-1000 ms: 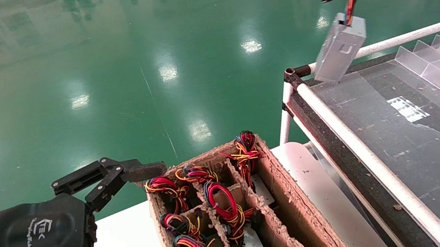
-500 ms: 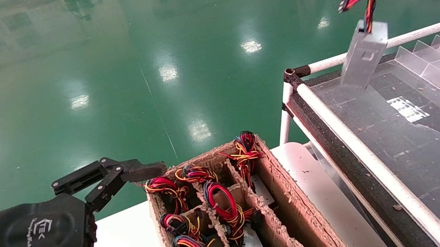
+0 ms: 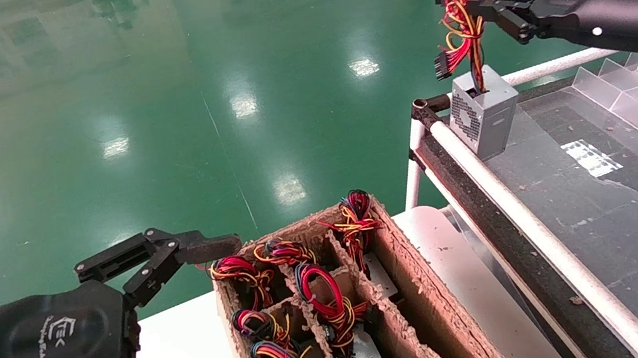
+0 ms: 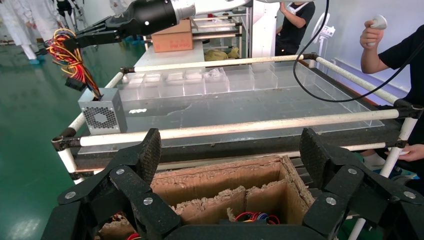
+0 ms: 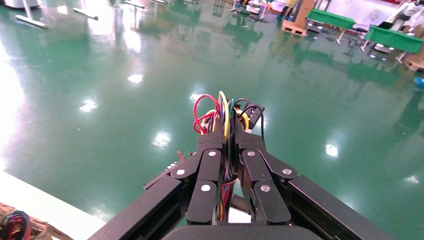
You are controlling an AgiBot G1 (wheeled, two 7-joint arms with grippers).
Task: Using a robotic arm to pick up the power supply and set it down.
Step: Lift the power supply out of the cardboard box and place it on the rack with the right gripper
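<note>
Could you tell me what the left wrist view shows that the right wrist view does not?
Of the two wrist views, only the left shows the power supply standing at the corner of the rack, and the open left gripper above the cardboard box. Only the right wrist view shows the jaws closed up close. Both show the right gripper holding the wires.

Right tool lower, shifted left; power supply no longer swinging tilted, now upright on conveyor corner.
</note>
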